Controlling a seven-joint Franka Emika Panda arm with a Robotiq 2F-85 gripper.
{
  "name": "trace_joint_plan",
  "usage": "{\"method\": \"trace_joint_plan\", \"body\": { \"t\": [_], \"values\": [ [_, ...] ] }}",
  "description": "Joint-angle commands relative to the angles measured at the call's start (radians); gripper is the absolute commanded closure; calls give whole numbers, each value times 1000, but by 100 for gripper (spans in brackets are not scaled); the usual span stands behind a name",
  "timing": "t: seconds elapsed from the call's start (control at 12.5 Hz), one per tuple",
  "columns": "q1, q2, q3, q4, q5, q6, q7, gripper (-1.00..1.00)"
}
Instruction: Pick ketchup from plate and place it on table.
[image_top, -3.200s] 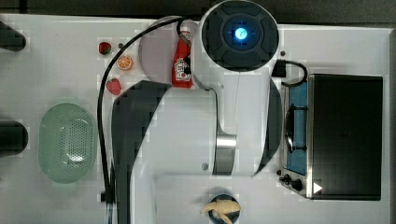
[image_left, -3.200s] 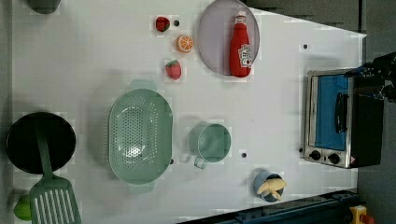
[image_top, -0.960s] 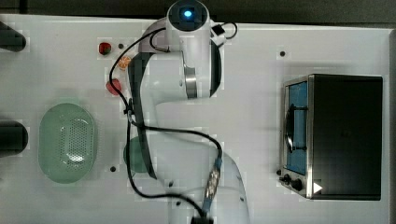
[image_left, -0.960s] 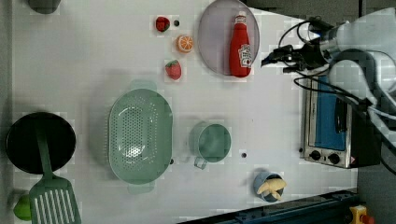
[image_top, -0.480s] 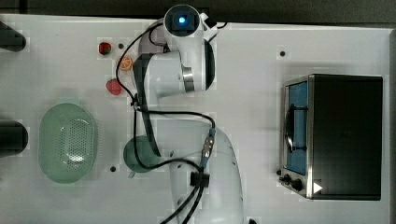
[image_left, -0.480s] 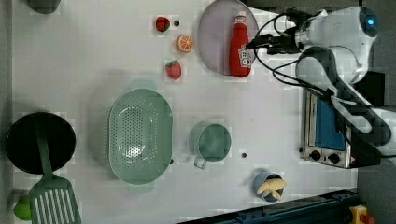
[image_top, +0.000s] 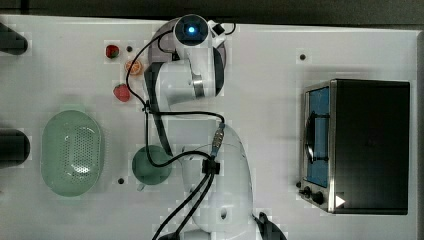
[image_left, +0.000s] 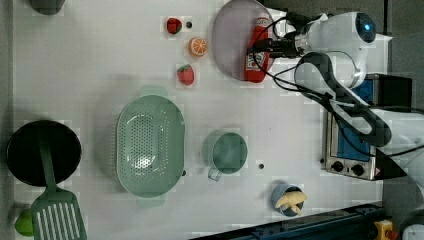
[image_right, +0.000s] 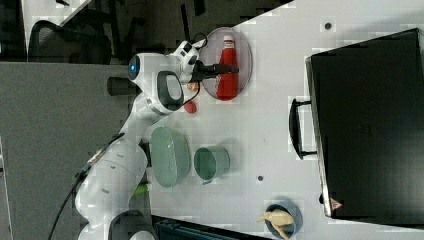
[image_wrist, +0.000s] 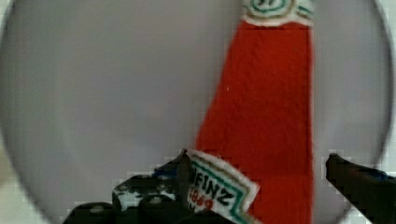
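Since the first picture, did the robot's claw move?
Yes. In the left view the gripper has swung from beside the oven toward the left view's left, and now sits over the ketchup on the plate.

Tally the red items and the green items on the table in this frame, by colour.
Red: 3: ketchup, strawberry, strawberry.
Green: 4: basket, cup, spatula, lime-green fruit.
Total: 7

We see a green perforated basket (image_left: 150, 145), a green cup (image_left: 226, 152), strawberries (image_left: 185, 74) and a toaster oven (image_top: 357, 146).
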Motion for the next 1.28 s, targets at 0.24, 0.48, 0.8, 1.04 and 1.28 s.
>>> {"method": "trace_joint_plan", "body": {
  "t": [0.24, 0.48, 0.8, 1.04, 1.28],
  "values": [
    [10, 22, -3, 37, 2, 14, -35, -100],
    [11, 23, -3, 41, 2, 23, -34, -42],
    [11, 22, 0, 50, 3, 22, -32, -18],
    [9, -3, 1, 66, 11, 21, -32, -18],
    [-4, -97, 2, 78, 72, -52, -32, -18]
  ]
}}
